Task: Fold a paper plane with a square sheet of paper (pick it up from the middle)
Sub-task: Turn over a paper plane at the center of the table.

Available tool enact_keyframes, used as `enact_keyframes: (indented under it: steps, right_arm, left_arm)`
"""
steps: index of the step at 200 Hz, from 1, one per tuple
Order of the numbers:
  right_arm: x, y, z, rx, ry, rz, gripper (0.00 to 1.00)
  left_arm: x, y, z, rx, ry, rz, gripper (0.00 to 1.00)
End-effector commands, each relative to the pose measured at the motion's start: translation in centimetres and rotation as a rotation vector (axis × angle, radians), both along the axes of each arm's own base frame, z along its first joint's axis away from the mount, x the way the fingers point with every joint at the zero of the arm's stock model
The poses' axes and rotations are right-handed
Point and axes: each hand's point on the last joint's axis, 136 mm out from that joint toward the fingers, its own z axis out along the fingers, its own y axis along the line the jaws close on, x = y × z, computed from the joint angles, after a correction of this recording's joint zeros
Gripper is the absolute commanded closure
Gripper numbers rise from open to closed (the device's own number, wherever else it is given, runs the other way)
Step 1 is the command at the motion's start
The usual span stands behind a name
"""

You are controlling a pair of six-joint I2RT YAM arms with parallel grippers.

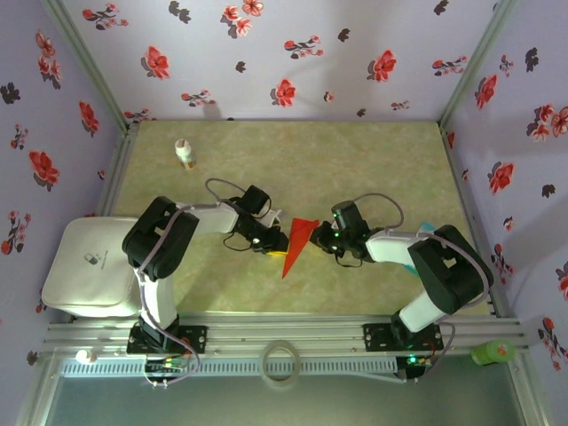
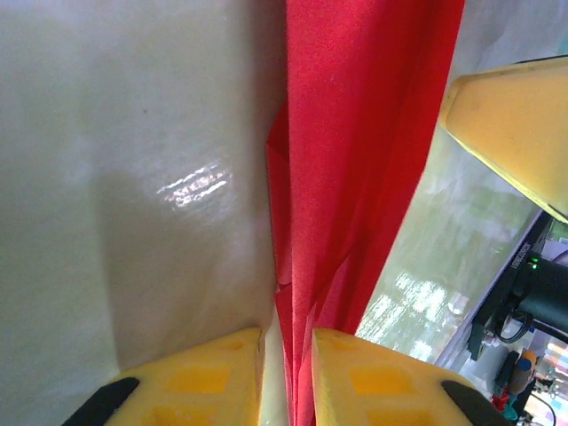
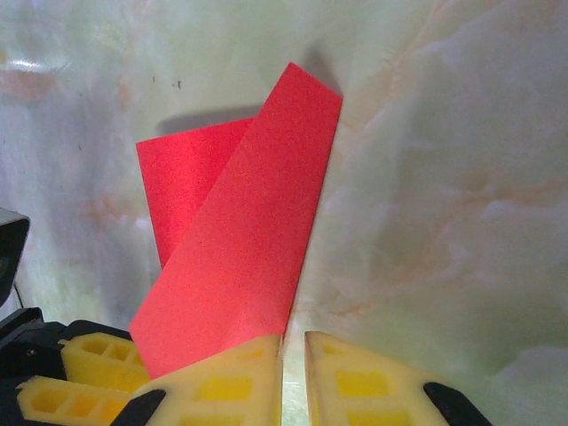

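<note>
Marbled beige-green tabletop (image 1: 373,169), walled on three sides by lilac panels printed with red flowers, carries both arms and the work. White cushioned pad (image 1: 89,266): lies well outward of the left pincer (image 1: 277,241), beside that arm's upper link. Red paper plane (image 1: 297,241): a slim, creased wedge lying between the two pincers, its broad end toward the far wall and its point toward the arm bases.

Left pincer, wrist view (image 2: 288,342): jaws drawn narrow, with the folded red layers of the paper plane (image 2: 355,177) running up through the slit between the yellow fingers, but it does not yet grip the paper. One yellow finger (image 2: 506,124) of the right pincer stands just beyond the paper's far edge.

Right pincer (image 1: 318,238), wrist view (image 3: 293,342): jaws nearly together, a thin slit left between them. The paper plane (image 3: 240,240) rises ahead and to the left of the tips as two overlapping flaps, its near edge meeting the left fingertip; whether it is pinched cannot be told.

Small white bottle (image 1: 185,154) with an orange band: upright, well beyond the left pincer toward the far wall.
</note>
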Motion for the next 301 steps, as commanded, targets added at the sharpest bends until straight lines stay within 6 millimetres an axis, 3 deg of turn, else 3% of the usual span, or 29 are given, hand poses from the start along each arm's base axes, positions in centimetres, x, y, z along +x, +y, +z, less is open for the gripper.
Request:
enact_keyframes:
  steps: [1, 119, 162, 194, 217, 234, 253, 301]
  right_arm:
    - [0.2, 0.4, -0.4, 0.002, 0.005, 0.005, 0.86]
    - [-0.1, 1.1, -1.0, 0.017, 0.027, 0.016, 0.91]
    - [-0.1, 1.2, -1.1, 0.013, 0.032, 0.019, 0.91]
    - [0.4, 0.6, -0.1, -0.004, 0.001, -0.016, 0.89]
    - [0.6, -0.2, 1.3, -0.023, -0.038, -0.040, 0.87]
    - [0.7, -0.3, 2.3, -0.017, -0.059, -0.041, 0.82]
    - [1.0, 0.4, 3.6, 0.034, -0.073, -0.043, 0.76]
    - [2.2, 4.1, 5.9, 0.194, -0.097, -0.019, 0.70]
  left_arm:
    - [0.0, -1.0, 0.0, -0.035, 0.009, -0.013, 0.77]
    - [0.0, -2.1, 0.1, -0.108, 0.049, 0.001, 0.77]
    - [-0.1, -2.4, 0.7, -0.135, 0.050, -0.016, 0.86]
    - [0.7, -2.5, 2.4, -0.140, -0.021, 0.001, 0.94]
    - [2.1, -1.1, 3.5, -0.062, -0.131, 0.082, 0.96]
    - [3.7, 2.0, 3.0, 0.137, -0.220, 0.212, 0.95]
    - [4.4, 3.6, 3.8, 0.264, -0.308, 0.251, 0.95]
    - [4.5, 4.1, 3.8, 0.374, -0.349, 0.251, 0.96]
